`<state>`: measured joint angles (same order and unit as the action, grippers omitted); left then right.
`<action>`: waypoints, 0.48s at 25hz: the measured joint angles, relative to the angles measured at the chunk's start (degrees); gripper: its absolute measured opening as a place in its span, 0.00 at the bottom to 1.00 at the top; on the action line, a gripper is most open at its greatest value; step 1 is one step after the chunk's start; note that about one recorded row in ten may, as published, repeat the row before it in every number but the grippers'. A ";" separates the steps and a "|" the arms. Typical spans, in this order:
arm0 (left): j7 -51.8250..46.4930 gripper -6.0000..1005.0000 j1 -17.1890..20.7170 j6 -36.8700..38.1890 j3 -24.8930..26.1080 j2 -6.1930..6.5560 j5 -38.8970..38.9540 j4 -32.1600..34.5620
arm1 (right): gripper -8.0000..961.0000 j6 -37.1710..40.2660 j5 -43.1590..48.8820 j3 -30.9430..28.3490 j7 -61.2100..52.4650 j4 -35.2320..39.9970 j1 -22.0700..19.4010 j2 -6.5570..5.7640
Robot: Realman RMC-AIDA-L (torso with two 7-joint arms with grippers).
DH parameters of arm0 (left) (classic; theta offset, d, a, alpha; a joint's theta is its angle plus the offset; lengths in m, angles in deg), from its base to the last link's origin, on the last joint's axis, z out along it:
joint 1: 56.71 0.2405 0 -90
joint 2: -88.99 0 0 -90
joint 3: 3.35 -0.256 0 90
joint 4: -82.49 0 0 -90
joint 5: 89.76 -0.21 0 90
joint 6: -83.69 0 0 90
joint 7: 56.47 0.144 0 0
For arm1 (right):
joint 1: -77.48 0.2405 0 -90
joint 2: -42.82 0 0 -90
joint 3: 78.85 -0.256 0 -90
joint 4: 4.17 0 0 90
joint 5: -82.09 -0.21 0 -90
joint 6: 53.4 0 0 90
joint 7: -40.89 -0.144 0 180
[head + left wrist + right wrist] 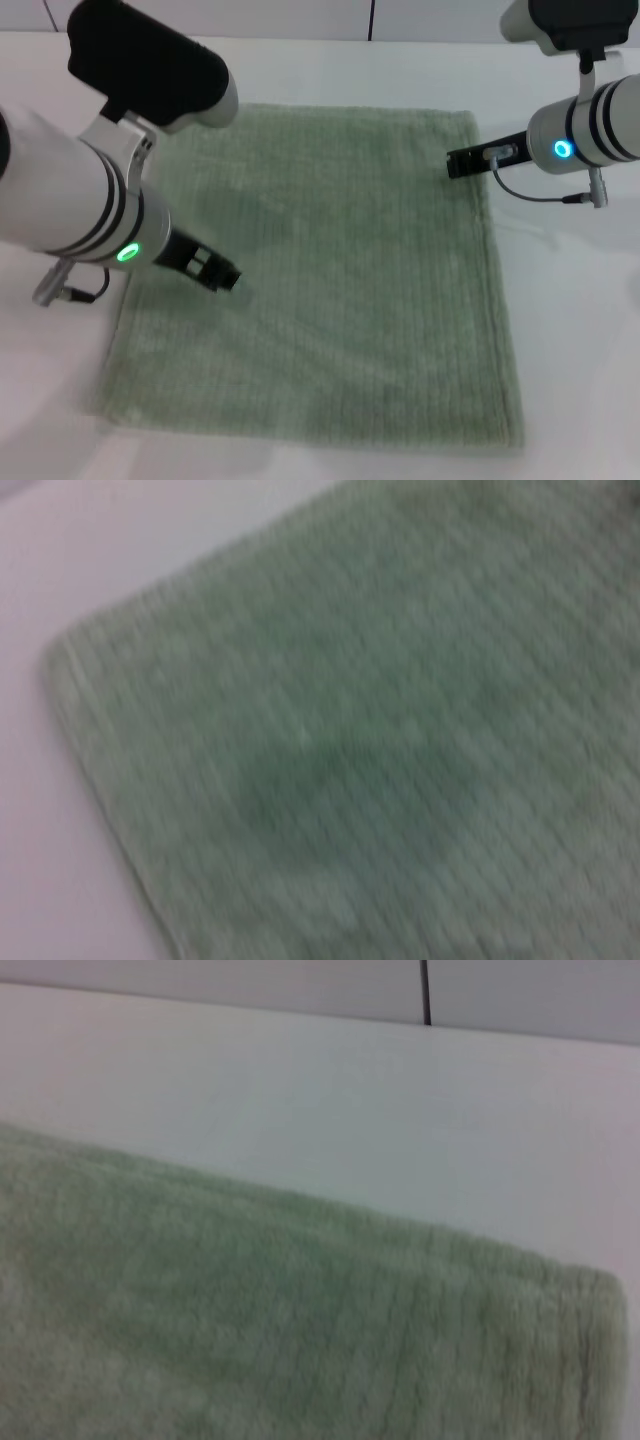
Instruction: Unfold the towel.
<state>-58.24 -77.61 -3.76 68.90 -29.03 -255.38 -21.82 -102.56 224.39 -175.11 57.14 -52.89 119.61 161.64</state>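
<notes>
Head view: the towel (330,290) lies spread flat on the white table (580,340), a roughly square sage-green terry cloth with faint ribbed stripes running across its pile. Its far edge sits a little way in from the table's back, its near edge close to the front, and it appears as one layer with no fold showing.

The left gripper (222,272) hangs over the towel's left part, near the left hem and about midway along it; its dark fingertips sit half open above the cloth, and whether they touch the pile I cannot tell. The right gripper (468,162) is at the towel's far right corner, pointing inward across the hem; its dark tips look drawn together, and the edge of the cloth is pinched between them.

In the left wrist view the towel (380,760) fills most of the picture, one rounded corner and a hemmed edge showing against the table (90,570). The right wrist view shows a soft, thick hem and a corner of the towel (300,1330) lying on the table (350,1110), with a pale wall behind.
</notes>
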 joint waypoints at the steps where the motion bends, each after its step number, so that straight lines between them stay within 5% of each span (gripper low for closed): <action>1: 0.00 0.49 0.00 0.00 0.00 0.00 0.00 0.00 | 0.04 0.00 0.00 0.00 0.00 0.00 0.00 0.00; 5: 8.15 0.60 0.53 12.57 4.28 0.14 -0.06 1.74 | 0.04 -1.58 1.62 0.17 0.54 -10.58 -3.75 -0.01; 7: 8.15 0.65 0.53 12.57 4.28 0.14 -0.06 1.74 | 0.05 -1.60 2.46 0.25 1.15 -17.36 -6.63 0.00; 8: 15.55 0.68 3.10 26.90 7.09 0.04 -0.06 2.47 | 0.05 -1.60 2.46 0.25 1.15 -17.36 -6.63 0.00; 9: 19.70 0.70 5.66 38.25 8.22 -0.17 -0.07 2.95 | 0.05 -0.36 2.85 0.74 2.46 -26.13 -10.94 0.10; 11: 19.70 0.70 5.66 38.25 8.22 -0.17 -0.07 2.95 | 0.05 1.11 2.85 1.39 3.34 -30.30 -13.39 0.13; 12: 21.98 0.70 7.45 46.77 8.64 -0.27 -0.07 3.62 | 0.05 3.61 2.78 2.29 4.54 -34.77 -16.54 0.14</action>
<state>-36.26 -70.16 43.01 77.54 -29.30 -255.44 -18.20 -98.95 227.18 -172.82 61.69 -87.65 103.08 161.78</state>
